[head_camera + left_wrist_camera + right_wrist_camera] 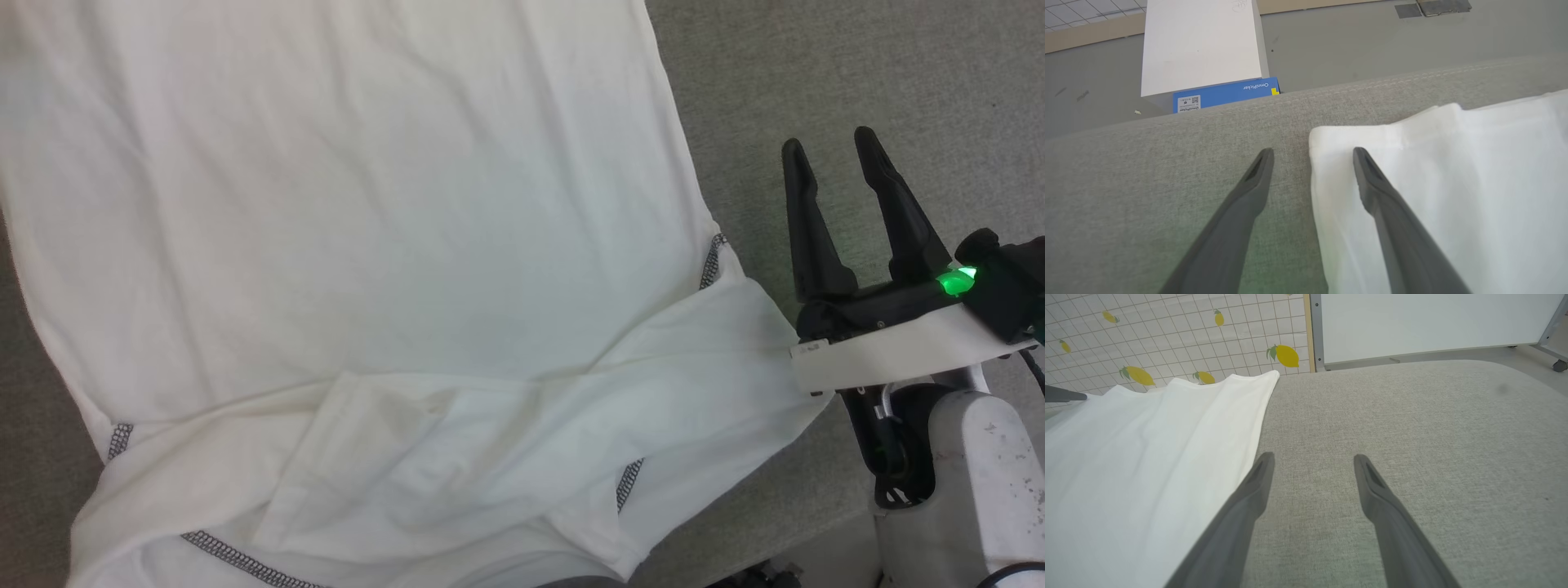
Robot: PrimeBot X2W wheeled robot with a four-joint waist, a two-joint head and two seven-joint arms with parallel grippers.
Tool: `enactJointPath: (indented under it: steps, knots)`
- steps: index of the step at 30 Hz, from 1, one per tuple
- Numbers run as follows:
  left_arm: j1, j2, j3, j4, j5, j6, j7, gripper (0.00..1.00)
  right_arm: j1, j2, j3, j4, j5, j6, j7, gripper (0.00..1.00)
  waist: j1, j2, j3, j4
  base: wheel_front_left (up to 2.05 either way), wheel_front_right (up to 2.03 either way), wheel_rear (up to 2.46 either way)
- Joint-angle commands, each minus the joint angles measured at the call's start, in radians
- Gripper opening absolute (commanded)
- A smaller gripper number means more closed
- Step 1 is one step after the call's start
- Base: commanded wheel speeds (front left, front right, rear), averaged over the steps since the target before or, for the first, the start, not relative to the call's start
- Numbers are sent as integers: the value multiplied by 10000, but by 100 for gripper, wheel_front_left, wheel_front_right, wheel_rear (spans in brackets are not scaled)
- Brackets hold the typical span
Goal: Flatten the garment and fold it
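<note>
Shirt (367,245): lies on the grey padded surface (816,65) and takes up the left and centre of the head view. The body is spread wide, with only soft wrinkles. Along the bottom of the frame it is less tidy. A flap of cloth is doubled over itself there, and the zigzag stitching (713,261) shows in short broken runs rather than one clean line. We judge the flattening mostly done on the body and not yet done at that lower end.

Right gripper (830,140): at the right of the head view, just beside the sleeve. Its jaws are wide apart and hold nothing. In its own wrist view the gripper (1314,456) points along bare grey, with the shirt's straight edge running up the left of the frame. We read this as a ready stance beside the cloth, not a grasp.

Left gripper (1313,151): jaws equally wide and empty. They straddle a corner of the shirt (1453,183), one finger over cloth and the other over grey. This looks like lining up to take that corner, though we cannot tell whether it touches.

Beyond the pad's stitched edge, at the upper left of that frame, a white box (1200,45) with a blue label (1224,94) stands on the floor, well clear of the work.
</note>
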Motion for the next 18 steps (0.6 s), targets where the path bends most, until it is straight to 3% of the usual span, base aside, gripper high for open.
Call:
enactJointPath:
  steps: [1,6,7,8,9,12,18]
  knots:
    - [-185,171,18,-74,160,174,188,100,-172,25,17,8,-23,-15,-58,100,-2,0,372,-335,0,0,0]
    - [-183,409,-94,-207,486,724,1094,100,-206,25,42,6,48,-15,-130,100,-2,0,511,-357,0,0,0]
    - [-177,433,-126,-254,510,757,1221,46,-216,25,48,-1,66,-15,-140,100,-2,0,526,-348,0,0,0]
    - [-161,438,-146,-312,507,803,1374,9,-229,25,53,-9,73,-15,-141,100,-2,0,539,-326,0,0,0]
    - [-133,430,-164,-349,486,834,1520,0,-250,25,59,-16,61,-15,-125,100,-2,0,545,-301,0,0,0]
    - [-43,408,-248,-586,404,837,1879,0,-501,25,61,-84,-167,-15,-6,100,-2,0,549,-190,0,0,0]
    - [-44,232,-368,-967,286,627,1331,0,-2290,26,11,155,-545,-15,645,100,-2,0,616,113,0,0,0]
